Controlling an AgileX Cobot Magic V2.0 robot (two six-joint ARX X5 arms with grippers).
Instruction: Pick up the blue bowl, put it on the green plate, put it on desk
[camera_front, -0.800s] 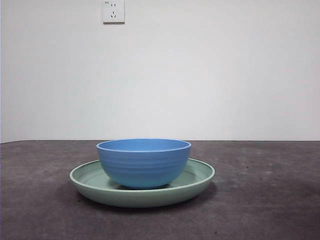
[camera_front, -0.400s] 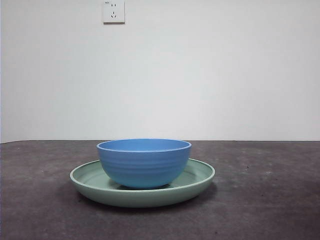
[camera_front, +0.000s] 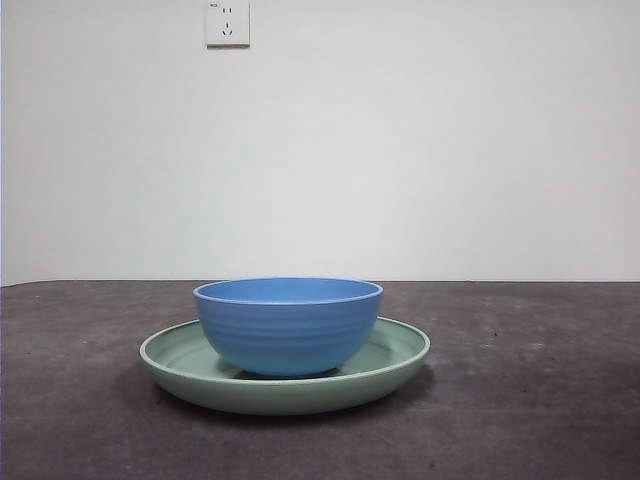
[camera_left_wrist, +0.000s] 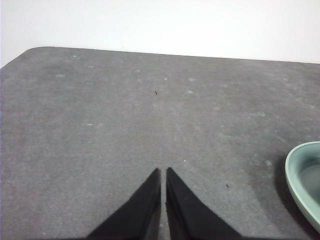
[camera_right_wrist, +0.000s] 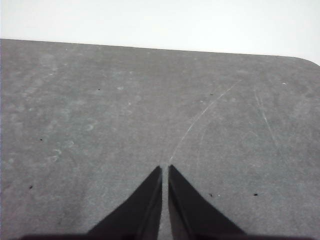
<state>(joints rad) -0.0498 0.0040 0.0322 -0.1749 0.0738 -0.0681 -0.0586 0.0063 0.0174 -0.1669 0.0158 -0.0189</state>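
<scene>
1. Looking across the table, you see the blue bowl (camera_front: 288, 325) sitting upright inside the green plate (camera_front: 400, 352), roughly centred, with the plate's rim showing on both sides. The plate rests flat on the desk (camera_front: 540, 400).
2. You can count the first part as done by how things lie: the bowl is on the plate. What is left, judging from the task wording, is to take the bowl off and set it on the bare desk; nothing shows that step under way.
3. Your left gripper (camera_left_wrist: 163, 171) has its jaws pressed together with only a thin seam between the tips, holding nothing. It hangs over open desk (camera_left_wrist: 125, 125), and only an edge of the green plate (camera_left_wrist: 302, 175) enters its wrist view, off to one side and apart from the jaws.
4. Your right gripper (camera_right_wrist: 165, 168) is likewise closed on nothing, above bare desk (camera_right_wrist: 100, 110) marked with faint scratches. Neither bowl nor plate appears in its wrist view.
5. Neither arm shows in the front view, so both look parked away from the dishes.
6. Expect the next lift to need the jaws spread before reaching the bowl's rim; the glossy wall may slip, and the plate could shift as the bowl comes up.
</scene>
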